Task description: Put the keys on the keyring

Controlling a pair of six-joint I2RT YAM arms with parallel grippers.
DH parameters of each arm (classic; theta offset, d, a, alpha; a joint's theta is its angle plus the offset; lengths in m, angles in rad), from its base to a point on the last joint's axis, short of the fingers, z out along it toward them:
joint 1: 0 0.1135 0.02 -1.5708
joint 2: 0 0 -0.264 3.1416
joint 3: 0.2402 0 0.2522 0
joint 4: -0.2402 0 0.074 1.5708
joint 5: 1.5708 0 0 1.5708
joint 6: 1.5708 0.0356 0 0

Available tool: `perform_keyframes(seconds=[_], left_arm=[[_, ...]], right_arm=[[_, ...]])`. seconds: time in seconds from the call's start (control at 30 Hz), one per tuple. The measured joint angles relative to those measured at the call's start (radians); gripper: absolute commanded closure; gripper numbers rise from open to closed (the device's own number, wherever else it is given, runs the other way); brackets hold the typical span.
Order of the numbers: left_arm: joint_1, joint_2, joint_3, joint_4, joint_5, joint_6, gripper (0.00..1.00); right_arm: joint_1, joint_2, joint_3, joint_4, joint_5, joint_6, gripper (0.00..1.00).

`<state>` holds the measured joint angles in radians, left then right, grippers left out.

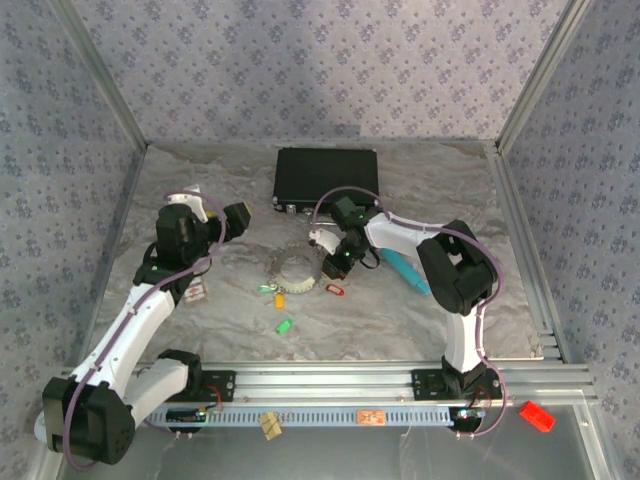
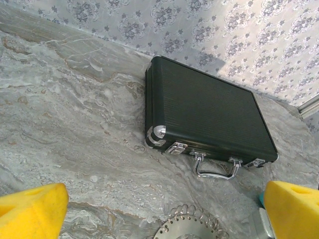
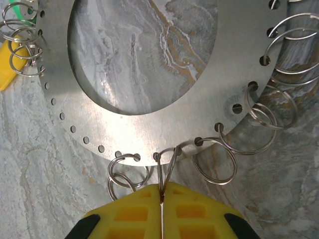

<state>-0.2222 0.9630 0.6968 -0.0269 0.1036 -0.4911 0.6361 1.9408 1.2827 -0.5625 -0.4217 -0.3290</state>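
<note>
On the grey marbled table (image 1: 420,320), the keyring (image 3: 149,134) lies at the centre of the top view, below the black case (image 1: 325,180), with red, yellow and green keys (image 1: 284,326) loose beside and beneath it. The right gripper (image 3: 161,191) pinches one small wire loop on the keyring's right edge, its yellow jaws pressed together. The left gripper (image 2: 164,204), left of centre, gapes wide above the table.

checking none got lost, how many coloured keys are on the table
4: green key and yellow key left of the keyring, red key right of it, second green key alone in front. The right gripper may hide more.
</note>
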Motion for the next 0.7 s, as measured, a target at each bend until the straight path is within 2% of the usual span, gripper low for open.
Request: perform_keyframes(seconds=[0.17, 0.53, 0.7], left_arm=[[0.000, 0.000, 0.000, 0.000, 0.000, 0.000, 0.00], [0.000, 0.000, 0.000, 0.000, -0.007, 0.000, 0.00], [0.000, -0.002, 0.000, 0.000, -0.007, 0.000, 0.00]], right_arm=[[0.020, 0.000, 0.028, -0.027, 0.047, 0.000, 0.84], [0.034, 0.000, 0.035, -0.039, 0.071, 0.000, 0.82], [0.035, 0.000, 0.037, -0.040, 0.079, 0.005, 0.76]])
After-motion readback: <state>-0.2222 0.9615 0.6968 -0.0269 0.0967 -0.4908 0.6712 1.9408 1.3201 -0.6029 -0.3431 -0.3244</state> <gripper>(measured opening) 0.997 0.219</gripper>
